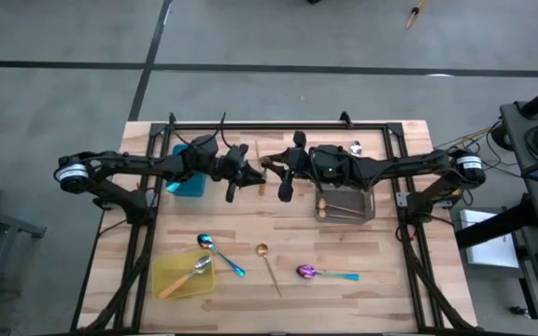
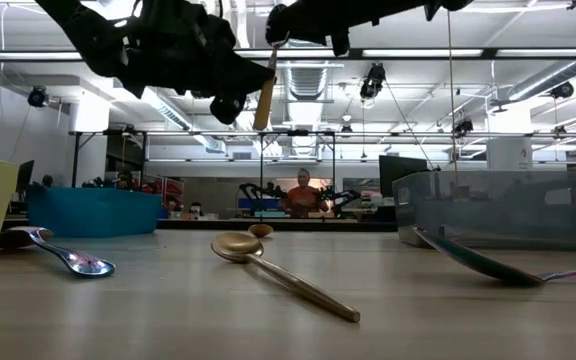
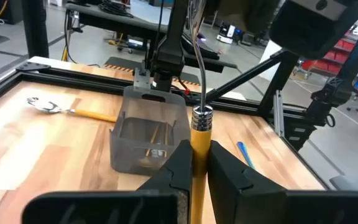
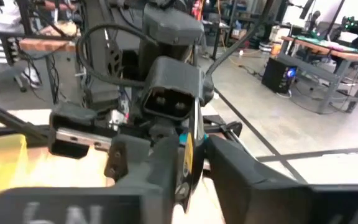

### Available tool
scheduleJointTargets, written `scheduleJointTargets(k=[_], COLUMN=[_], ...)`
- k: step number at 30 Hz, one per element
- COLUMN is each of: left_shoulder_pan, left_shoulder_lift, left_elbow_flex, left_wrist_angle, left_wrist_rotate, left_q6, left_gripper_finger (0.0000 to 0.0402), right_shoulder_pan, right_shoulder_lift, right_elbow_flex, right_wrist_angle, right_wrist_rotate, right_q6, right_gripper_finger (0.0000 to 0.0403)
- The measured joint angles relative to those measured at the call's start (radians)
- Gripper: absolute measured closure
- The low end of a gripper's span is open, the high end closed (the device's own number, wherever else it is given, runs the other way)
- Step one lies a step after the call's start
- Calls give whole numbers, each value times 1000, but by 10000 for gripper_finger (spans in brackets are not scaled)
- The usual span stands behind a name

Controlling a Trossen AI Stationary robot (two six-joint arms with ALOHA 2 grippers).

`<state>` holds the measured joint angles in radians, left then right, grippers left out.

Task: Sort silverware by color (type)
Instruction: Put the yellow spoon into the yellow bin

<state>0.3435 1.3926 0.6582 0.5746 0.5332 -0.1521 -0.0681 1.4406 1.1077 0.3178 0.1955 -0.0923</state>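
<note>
Front of desk point(image 1: 381, 299), left: yellow tray point(image 1: 163, 266) with one orange-handled spoon, the tray spoon point(image 1: 187, 276), lying in it, bowl toward the tray's inner corner.
Just beside that tray, the left teal spoon point(image 1: 220, 253) lies flat on the wood, iridescent bowl nearest the tray.
The gold spoon point(image 2: 278, 270) is in the front middle, bowl up, handle running toward the low camera.
The right teal spoon point(image 1: 326, 273) is right of it, well apart, purple bowl pointing left.

Mid-desk, in the air: both arms meet over the centre.
The left gripper point(image 3: 201, 150) is clamped on the held spoon point(image 2: 265, 98). Its fingers point(image 3: 182, 163) are pressed tight on the orange handle, just below the silver collar.
The spoon hangs roughly upright, clear of the desk.
The right gripper point(image 4: 190, 165) is set around the same handle from the other side (a yellow strip shows between its two halves). Whether it is actually gripping cannot be told.

Behind the grippers: a grey tray point(image 1: 367, 207) to the right, with thin gold pieces seen inside it. A teal tray point(image 1: 191, 184) to the left, partly covered by the left arm.
Beyond the grey tray, the back spoon point(image 3: 50, 106) lies on the desk, orange handle, silver bowl.

Far off in the room, a person point(image 2: 303, 195) in orange is seen at another bench.
</note>
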Motion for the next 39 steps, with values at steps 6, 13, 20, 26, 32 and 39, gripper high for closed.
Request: scheduleJointTargets(k=[6, 13, 20, 26, 32, 39], left_shoulder_pan=[0, 0, 1, -12, -102, -305], left_shoulder_lift=[0, 0, -8, -64, -157, -202], left_elbow_flex=[0, 17, 39, 59, 83, 84], left_wrist_angle=[1, -16, -28, -113, -331, -412], left_wrist_rotate=[-10, -24, -37, -86, -252, -635], left_q6=[9, -2, 12, 1, 15, 83], left_gripper_finger=[385, 321, 268, 259, 275, 271], right_shoulder_pan=[2, 11, 34, 78, 118, 157], right_shoulder_lift=[0, -8, -29, -79, -67, 65], right_elbow_flex=[4, -37, -85, -222, -355, -394], right_wrist_angle=[-3, -9, 12, 215, 510, 780], right_wrist_rotate=[17, 15, 108, 193, 313, 363], right_q6=[-14, -23, -13, 4, 58, 68], right_gripper_finger=[391, 393, 394, 394, 394, 394])
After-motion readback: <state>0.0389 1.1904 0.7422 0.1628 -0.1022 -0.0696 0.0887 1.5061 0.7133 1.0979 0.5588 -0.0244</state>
